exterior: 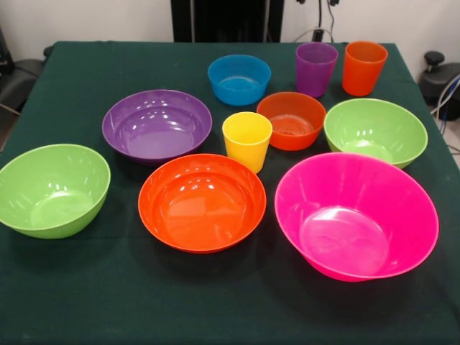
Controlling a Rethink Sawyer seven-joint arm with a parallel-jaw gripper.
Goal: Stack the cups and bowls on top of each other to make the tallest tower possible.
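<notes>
All cups and bowls stand apart and upright on the green table (pixel 86 302); nothing is stacked. The huge pink bowl (pixel 356 215) is at the near right, the large orange bowl (pixel 202 202) in the near middle, one green bowl (pixel 52 190) at the near left, the other green bowl (pixel 375 131) at the right. The purple bowl (pixel 157 125) is left of centre, the small orange bowl (pixel 291 120) and small blue bowl (pixel 239 79) farther back. The yellow cup (pixel 247 140) is central; the purple cup (pixel 315 68) and orange cup (pixel 364 67) stand at the far right. The gripper is out of view.
The robot's black pedestal (pixel 226 20) stands at the table's far edge. Cables and dark equipment (pixel 438 79) sit beyond the right edge, a dark chair (pixel 14 75) beyond the left edge.
</notes>
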